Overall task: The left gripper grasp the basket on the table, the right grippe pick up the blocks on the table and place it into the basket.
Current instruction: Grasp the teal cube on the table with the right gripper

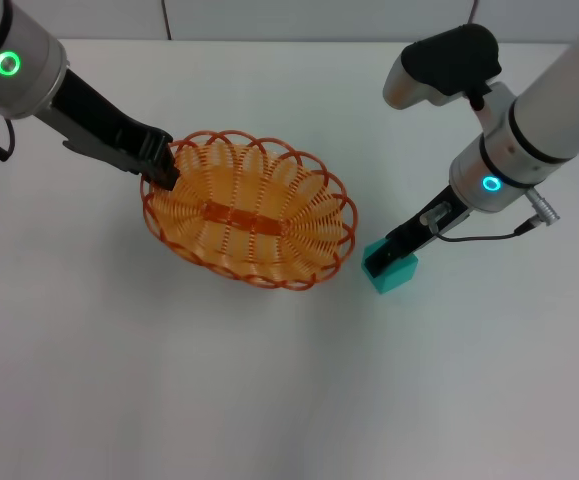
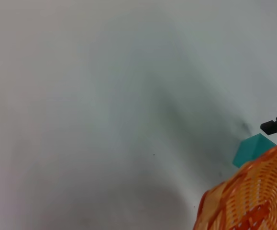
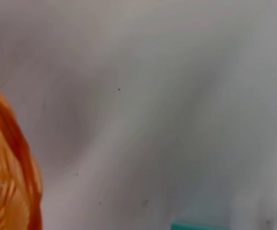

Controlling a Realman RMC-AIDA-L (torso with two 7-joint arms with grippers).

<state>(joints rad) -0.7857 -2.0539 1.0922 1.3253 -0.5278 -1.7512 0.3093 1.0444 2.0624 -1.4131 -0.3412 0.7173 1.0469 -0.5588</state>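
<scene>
The orange wire basket [image 1: 254,215] is held up above the white table [image 1: 269,400], left of centre. My left gripper [image 1: 159,165] is at its left rim, jaws closed over the looped edge. The small teal cube [image 1: 397,272] sits on the table just off the basket's right end. My right gripper [image 1: 377,262] reaches down to the cube's upper left edge. In the left wrist view, the basket's rim [image 2: 253,196] fills one corner, with the cube [image 2: 252,148] beyond it and the right gripper's black tip [image 2: 276,123] close by. The right wrist view shows a strip of the basket [image 3: 4,182] and a sliver of the cube [image 3: 200,225].
Bare white table surrounds the basket and cube on all sides. The table's far edge meets a light wall [image 1: 299,15] at the back. A thin dark cable [image 1: 479,236] hangs beside the right wrist.
</scene>
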